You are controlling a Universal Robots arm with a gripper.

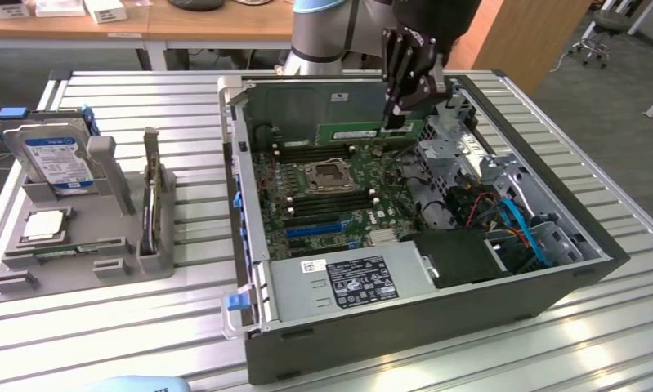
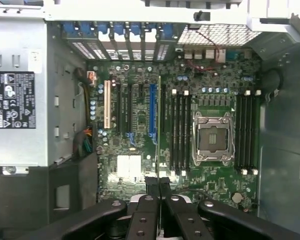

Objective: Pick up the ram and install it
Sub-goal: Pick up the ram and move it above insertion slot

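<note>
We see the jaws clamped together on the ram [image 1: 354,132], gripping the green stick by its upper edge. They hold it inside the open computer case [image 1: 413,327], which lies on its side on the slatted bench [image 1: 87,327]. In the exterior view the ram hangs level in front of the case's far wall, over the far part of the motherboard [image 1: 326,196].

In the wrist view we look straight down the ram [image 2: 159,125] edge-on. It shows as a thin line between the blue expansion slot [image 2: 152,112] and the nearer bank of black memory slots [image 2: 180,132]. We cannot tell whether its lower edge touches the board. The empty processor socket [image 2: 213,138] sits beyond that bank, with a second bank of memory slots [image 2: 247,132] on its other side.

The power supply [image 1: 348,282] fills the near corner of the case. On the exterior view's left, well apart from the case, a grey holder [image 1: 119,261] carries a hard drive with a blue label [image 1: 55,155] standing upright and a square silver processor chip [image 1: 45,224] lying flat.
</note>
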